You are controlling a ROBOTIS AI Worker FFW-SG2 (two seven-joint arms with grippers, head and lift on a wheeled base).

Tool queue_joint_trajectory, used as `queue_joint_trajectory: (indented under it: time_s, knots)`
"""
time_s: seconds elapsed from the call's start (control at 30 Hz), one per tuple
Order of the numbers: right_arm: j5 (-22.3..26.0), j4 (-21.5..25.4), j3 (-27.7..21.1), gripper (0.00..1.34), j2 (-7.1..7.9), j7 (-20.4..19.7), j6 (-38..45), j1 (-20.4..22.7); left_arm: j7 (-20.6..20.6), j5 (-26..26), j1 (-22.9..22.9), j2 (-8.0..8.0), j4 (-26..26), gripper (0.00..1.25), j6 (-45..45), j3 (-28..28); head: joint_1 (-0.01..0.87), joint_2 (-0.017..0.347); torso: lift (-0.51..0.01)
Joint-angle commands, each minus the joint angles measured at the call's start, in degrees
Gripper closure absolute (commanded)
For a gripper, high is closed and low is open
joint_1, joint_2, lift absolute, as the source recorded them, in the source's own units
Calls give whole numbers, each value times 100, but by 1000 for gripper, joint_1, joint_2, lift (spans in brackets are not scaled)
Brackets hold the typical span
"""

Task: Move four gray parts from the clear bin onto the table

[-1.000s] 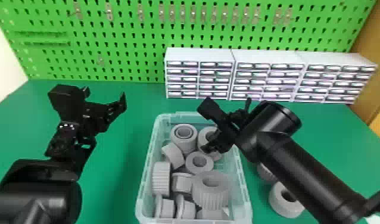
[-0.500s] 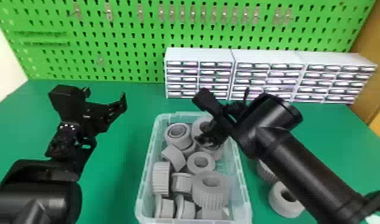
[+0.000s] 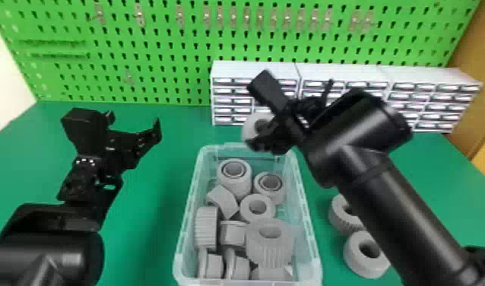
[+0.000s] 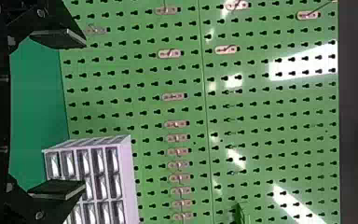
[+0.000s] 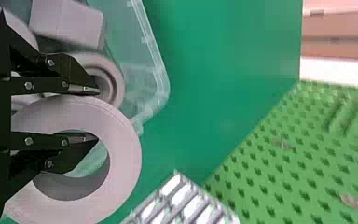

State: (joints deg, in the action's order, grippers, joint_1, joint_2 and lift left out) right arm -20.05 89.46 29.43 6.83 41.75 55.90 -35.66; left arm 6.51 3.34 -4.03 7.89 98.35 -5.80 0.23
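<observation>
Gray part (image 3: 249, 131), the one you're moving, is up past the far end of the clear bin (image 3: 186, 220), and your right gripper (image 5: 98, 114) has it. That gripper's fingers are closed on the ring's wall, one in the hole and one outside, so the part lies directly between them. It has no clear long axis; its hole faces the right wrist camera. Your left gripper (image 4: 85, 115) waits off to the bin's left, its fingers spread and holding nothing.

The relation that matters now: the two loose gray parts (image 3: 338, 221) sit on the worktop (image 3: 150, 228) just right of the bin, on your right arm's side. That arm is much the nearer, so I'd keep the job with it. Take the ring wholly clear of the bin's rim before you lower it, and mind the drawer units (image 3: 253, 68) behind.

Your count: one part held, two on the worktop, about ten in the bin, the front ones overlapping; one bin, three drawer units. If those two came from the bin, this would be your third of four.
</observation>
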Motion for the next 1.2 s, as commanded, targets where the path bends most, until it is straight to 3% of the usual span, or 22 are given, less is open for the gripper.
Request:
queue_joint_trajectory:
  time_s: [0.0,0.2,0.57,0.77,0.93,1.17]
  knots:
    - [-799,730,-350,1156,55,0,554,235,8,0,-1,2,0,206,0,12,678,34,-50]
    - [-1502,1267,-1080,1156,152,141,1099,657,16,0,-1,2,0,206,0,12,678,34,-50]
    - [-2443,1583,-2513,1156,178,308,1793,1510,69,9,-18,2,9,206,0,21,678,34,-50]
    - [-2460,1583,-3057,1156,204,308,1793,1888,87,9,-10,-7,9,206,-18,12,678,34,-50]
    - [-2390,1398,-3348,1156,143,308,1749,2037,87,9,-36,2,0,206,-18,-5,678,34,-50]
    - [-1713,941,-3866,1156,29,308,1274,2195,87,18,-54,2,0,206,-35,-58,678,34,-50]
